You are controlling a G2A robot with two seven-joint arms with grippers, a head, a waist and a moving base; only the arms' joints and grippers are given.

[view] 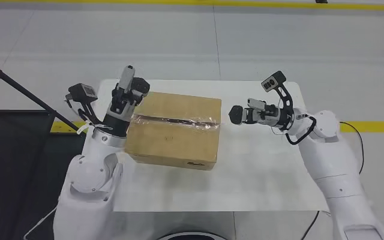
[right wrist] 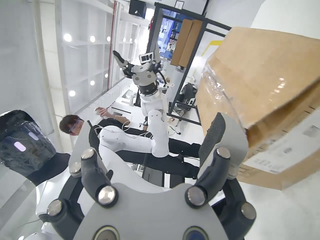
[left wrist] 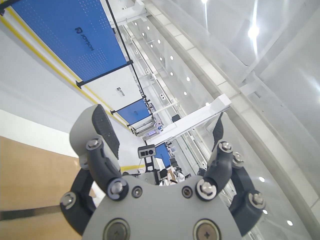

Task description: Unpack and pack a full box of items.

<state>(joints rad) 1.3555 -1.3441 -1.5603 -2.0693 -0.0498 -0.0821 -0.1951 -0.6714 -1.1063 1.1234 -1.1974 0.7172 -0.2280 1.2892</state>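
- Right tool (right wrist: 155, 123) spread wide, just beside the cardboard box (right wrist: 262, 76)
- Clear tape (right wrist: 217, 88) glinting along the box's top seam
- Left tool (right wrist: 135, 58) farther off, raised

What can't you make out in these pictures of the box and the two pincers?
- Contents of the cardboard box: taped shut, every view.
- Most of the box, left wrist view: cut by the edge, partly behind the left pincer.
- Print on the label, right wrist view: blurred.
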